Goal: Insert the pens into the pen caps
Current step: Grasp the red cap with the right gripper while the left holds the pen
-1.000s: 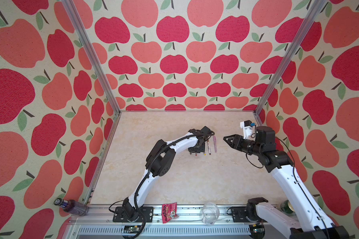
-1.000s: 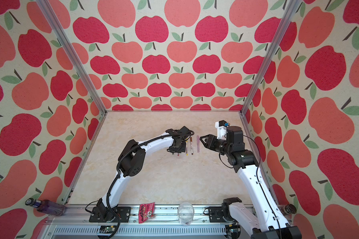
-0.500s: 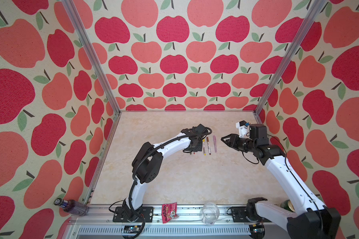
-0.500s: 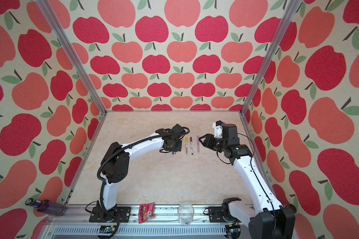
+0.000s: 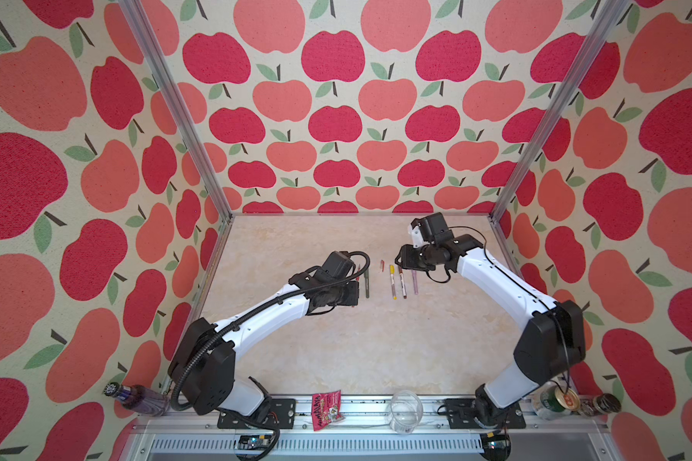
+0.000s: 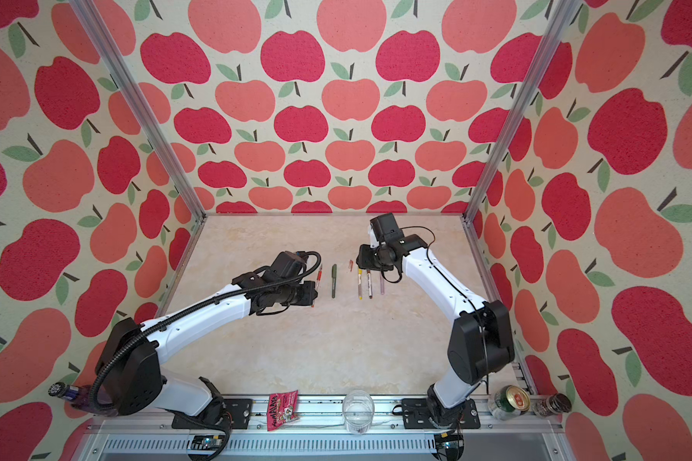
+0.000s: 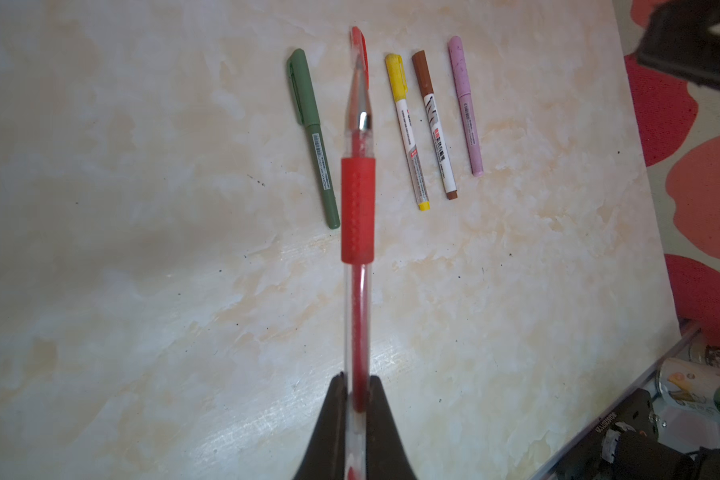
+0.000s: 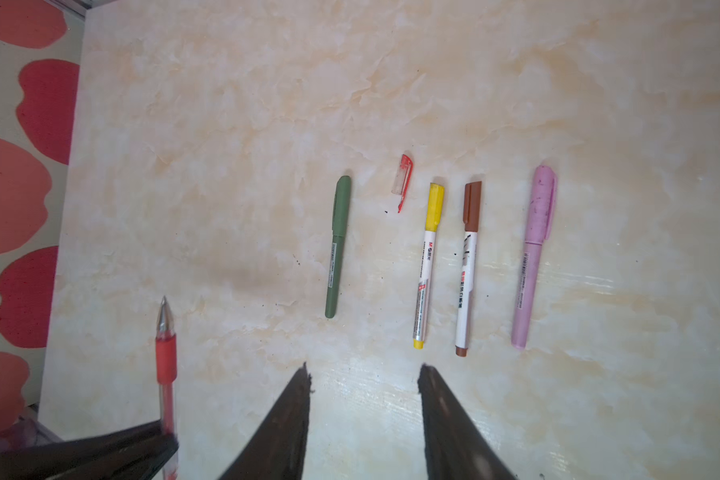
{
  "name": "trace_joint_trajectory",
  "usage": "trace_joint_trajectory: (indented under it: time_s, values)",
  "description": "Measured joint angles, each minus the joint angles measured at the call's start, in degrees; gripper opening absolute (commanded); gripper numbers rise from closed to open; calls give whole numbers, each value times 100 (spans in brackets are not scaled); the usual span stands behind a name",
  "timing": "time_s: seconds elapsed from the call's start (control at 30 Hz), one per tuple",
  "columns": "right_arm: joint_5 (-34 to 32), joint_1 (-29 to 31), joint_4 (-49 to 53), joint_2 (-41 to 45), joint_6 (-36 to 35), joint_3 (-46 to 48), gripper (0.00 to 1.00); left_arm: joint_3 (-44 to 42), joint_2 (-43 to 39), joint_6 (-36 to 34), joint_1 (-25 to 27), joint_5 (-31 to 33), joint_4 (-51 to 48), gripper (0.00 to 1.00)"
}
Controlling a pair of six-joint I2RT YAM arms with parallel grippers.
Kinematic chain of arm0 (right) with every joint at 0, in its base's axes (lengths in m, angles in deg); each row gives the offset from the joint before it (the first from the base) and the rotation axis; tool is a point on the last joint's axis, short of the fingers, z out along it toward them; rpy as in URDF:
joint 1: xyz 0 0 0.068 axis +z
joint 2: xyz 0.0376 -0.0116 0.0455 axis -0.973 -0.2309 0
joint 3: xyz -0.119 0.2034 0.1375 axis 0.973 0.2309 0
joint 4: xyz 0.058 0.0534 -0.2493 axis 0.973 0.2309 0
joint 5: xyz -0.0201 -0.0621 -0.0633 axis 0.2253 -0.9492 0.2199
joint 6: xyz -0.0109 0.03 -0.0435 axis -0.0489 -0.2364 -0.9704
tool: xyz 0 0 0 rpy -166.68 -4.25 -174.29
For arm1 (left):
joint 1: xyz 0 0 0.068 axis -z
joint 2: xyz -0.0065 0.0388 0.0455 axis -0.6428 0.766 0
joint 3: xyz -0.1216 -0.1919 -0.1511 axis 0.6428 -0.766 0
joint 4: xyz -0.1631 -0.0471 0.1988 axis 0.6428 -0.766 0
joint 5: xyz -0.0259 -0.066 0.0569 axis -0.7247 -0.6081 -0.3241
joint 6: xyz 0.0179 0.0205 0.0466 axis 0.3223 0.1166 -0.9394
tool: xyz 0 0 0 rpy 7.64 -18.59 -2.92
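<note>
the left gripper (image 7: pixel 356 386) is clenched on the clear tail end of the red pen (image 7: pixel 357 208), which leaves the rubber sleeve and bare metal tip sticking out in front, free to go into a cap. the pen seems lifted off the table (image 8: pixel 391 83), its tip aimed toward twelve o'clock in both top views. the right gripper (image 8: pixel 364 378) is released, its fingers parted with nothing between them, and it hangs above the row, likely so it can come down for the cap. that red cap (image 5: pixel 382 265) lies loose on the table, apart from everything. taking it as the dial's centre in a top view, the right gripper sits at about three o'clock and the left at about eight. the green pen (image 8: pixel 338 245) lies near seven o'clock, and the yellow pen (image 8: pixel 428 266), brown pen (image 8: pixel 467 266) and lilac pen (image 8: pixel 533 257) run side by side from five toward four. those four lie flat with caps on, so i'd judge only the red pair is left. the cap's open mouth appears to face six o'clock, toward the pen tip.
</note>
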Motion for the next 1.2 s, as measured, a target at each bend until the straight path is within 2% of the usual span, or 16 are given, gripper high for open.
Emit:
trace_joint_trajectory:
  time_s: [0.23, 0.43, 0.73, 1.2]
  values:
    - [-754, 391, 831, -2000, -295, -1958, 48, -946, -863, -26, -470, -852, 715, 7]
    - [-1222, 531, 1502, -3193, -422, -3202, 45, -1307, -1279, -61, -820, -1252, 999, 9]
    - [-1390, 540, 2072, -4107, -422, -4282, 39, -1547, -1392, -61, -1113, -1609, 1228, 9]
    - [-1447, 492, 2214, -4465, -400, -4385, 32, -1550, -1200, -61, -1198, -1814, 1405, 10]
